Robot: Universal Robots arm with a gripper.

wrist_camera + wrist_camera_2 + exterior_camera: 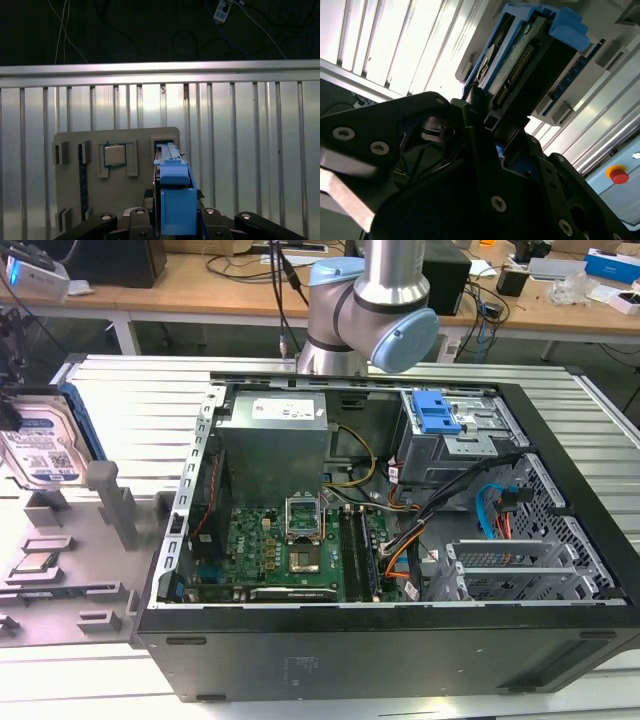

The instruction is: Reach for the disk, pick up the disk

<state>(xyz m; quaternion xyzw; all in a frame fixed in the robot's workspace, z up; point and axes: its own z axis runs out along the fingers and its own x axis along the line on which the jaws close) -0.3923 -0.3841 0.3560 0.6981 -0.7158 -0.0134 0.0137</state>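
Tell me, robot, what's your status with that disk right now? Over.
Gripper shut on disk. Disk upright at the grey holder; lifted clear or not, cannot tell. Nothing seen blocking it.

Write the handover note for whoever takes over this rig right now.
End effector: shut on the disk, gripping its blue-framed edge.
Disk: upright over the grey holder tray at the exterior view's left, outside the open computer case.
Done: the reach and the grasp.
Left: the lift is unconfirmed. I cannot tell whether the disk is clear of the tray.
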